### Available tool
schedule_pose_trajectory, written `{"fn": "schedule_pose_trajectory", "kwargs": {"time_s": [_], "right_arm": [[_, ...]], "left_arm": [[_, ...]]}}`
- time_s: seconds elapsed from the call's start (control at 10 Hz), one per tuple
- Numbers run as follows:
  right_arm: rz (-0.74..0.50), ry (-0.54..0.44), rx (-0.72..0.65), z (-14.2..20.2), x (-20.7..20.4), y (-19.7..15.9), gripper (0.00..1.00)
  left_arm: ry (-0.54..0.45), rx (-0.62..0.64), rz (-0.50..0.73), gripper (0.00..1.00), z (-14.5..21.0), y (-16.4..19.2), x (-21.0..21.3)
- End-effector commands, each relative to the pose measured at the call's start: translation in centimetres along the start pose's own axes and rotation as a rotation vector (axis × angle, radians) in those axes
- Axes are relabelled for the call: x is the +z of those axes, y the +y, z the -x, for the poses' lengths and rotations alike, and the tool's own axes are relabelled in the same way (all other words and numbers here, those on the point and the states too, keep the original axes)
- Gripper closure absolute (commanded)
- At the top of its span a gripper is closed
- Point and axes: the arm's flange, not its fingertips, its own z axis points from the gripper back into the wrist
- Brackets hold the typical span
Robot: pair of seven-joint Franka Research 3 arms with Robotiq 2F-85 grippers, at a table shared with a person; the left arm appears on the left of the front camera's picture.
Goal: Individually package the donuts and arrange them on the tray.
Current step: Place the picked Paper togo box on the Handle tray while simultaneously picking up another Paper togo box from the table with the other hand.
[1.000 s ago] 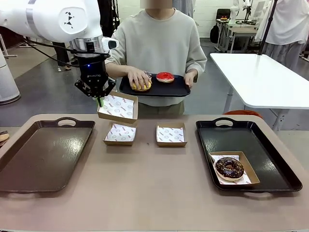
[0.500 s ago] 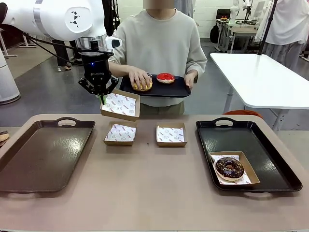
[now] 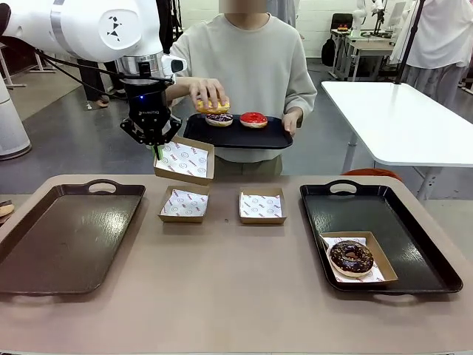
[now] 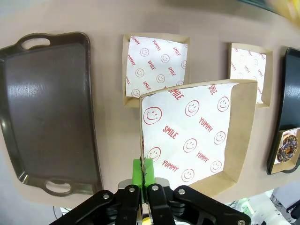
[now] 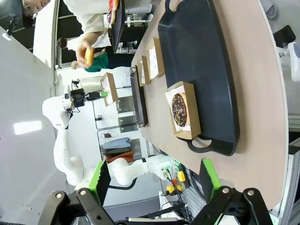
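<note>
Cardboard box (image 3: 183,160) hangs pinched by one wall in your left end effector (image 3: 155,151), tilted; level it and hold steady for the person's hand (image 3: 207,92), which lifts the yellow donut (image 3: 212,105) nearby; that thin pinch may twist under load; red donut (image 3: 253,118) and purple donut (image 3: 219,119) lie on the person's tray (image 3: 273,138); chocolate donut (image 3: 351,257) sits boxed on the right tray (image 3: 414,259); spare boxes (image 3: 184,204) lie on the desk (image 3: 236,296) beneath; right end effector (image 5: 153,180) gapes open.
</note>
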Motion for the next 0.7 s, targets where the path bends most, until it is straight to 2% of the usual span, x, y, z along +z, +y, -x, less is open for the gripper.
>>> {"fn": "schedule_pose_trajectory", "kwargs": {"time_s": [0.0,0.6], "right_arm": [[-0.004,0.006,-0.011,-0.11,0.20,0.25,0.00],[-0.004,0.006,-0.011,-0.11,0.20,0.25,0.00]], "left_arm": [[0.001,0.006,-0.003,1.00,0.59,0.41,0.04],[0.001,0.006,-0.003,1.00,0.59,0.41,0.04]]}}
